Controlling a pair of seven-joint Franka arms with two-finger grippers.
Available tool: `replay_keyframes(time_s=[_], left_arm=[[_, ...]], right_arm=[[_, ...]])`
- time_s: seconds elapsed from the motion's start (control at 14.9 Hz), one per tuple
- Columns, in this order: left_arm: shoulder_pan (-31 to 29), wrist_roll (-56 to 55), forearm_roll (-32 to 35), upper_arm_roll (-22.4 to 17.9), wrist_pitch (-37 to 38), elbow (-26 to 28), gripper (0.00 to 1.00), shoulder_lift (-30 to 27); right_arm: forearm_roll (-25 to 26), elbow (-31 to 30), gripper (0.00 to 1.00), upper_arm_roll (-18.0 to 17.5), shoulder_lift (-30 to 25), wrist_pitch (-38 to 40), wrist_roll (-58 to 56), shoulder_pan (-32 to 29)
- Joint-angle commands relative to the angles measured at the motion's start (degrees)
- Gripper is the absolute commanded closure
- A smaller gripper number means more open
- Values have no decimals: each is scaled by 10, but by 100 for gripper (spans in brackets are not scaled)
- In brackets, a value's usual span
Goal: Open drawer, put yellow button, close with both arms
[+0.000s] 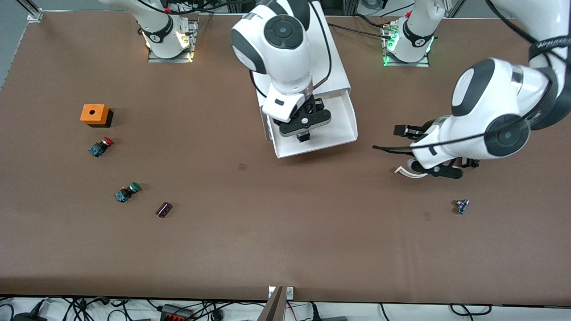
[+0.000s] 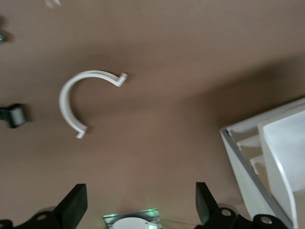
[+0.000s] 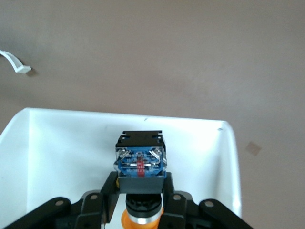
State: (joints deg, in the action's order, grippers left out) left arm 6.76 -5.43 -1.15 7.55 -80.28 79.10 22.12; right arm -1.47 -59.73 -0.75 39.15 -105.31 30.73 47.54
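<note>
Front view coverage shows the drawer (image 1: 345, 118) pulled out of the white cabinet (image 1: 332, 58) toward the front camera, with its tray floor exposed. The right gripper (image 1: 304, 136) is positioned over the open drawer and is clenched on the yellow button (image 1: 304, 136). In the right wrist view, the yellow button (image 3: 141, 164) is seen gripped between the fingers (image 3: 108, 193), with the dark blocky body pointing away from the wrist and the yellow-orange cap lying closest to the camera. The white drawer (image 3: 57, 143) floor is seen directly below the button. Whether the button touches the floor cannot be determined.

The left gripper (image 1: 439, 171) is held over bare table toward the left arm's end of the table, well apart from the drawer. In the left wrist view, its fingers (image 2: 71, 207) are spread wide with nothing between them. A curved white plastic piece (image 2: 78, 100) lies on the table beneath this gripper, and a corner of the cabinet (image 2: 248, 162) is visible at the frame edge.

Toward the right arm's end of the table, an orange box (image 1: 95, 114), a red-capped button (image 1: 101, 146), a green-capped button (image 1: 127, 192) and a small dark cylinder (image 1: 163, 209) are laid out. A small blue part (image 1: 461, 206) lies nearer to the front camera than the left gripper.
</note>
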Motion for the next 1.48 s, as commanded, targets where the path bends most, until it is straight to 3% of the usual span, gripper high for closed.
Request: replay_keyframes(time_s=[0.0, 0.13, 0.67, 0.74, 0.87, 1.21, 1.41], left_arm=[[-3, -11, 25, -3, 27, -79, 0, 5], [-3, -12, 26, -4, 33, -105, 0, 3], [-7, -11, 25, -3, 27, -101, 0, -4], [-7, -11, 25, -3, 27, -101, 0, -4], [-7, -11, 25, -3, 27, -100, 0, -5], [-7, -12, 25, -3, 27, -100, 0, -5], [-7, -12, 25, -3, 28, -95, 0, -7]], right_arm=[[-2, 25, 100, 2, 21, 6, 25, 16], [-2, 25, 100, 1, 28, 11, 31, 23], [-2, 24, 100, 2, 51, 4, 39, 26], [-2, 24, 96, 2, 52, 5, 39, 26], [-2, 26, 1, 3, 51, 4, 40, 26], [-2, 63, 0, 8, 44, 16, 59, 10], [3, 68, 0, 11, 27, 30, 52, -55]])
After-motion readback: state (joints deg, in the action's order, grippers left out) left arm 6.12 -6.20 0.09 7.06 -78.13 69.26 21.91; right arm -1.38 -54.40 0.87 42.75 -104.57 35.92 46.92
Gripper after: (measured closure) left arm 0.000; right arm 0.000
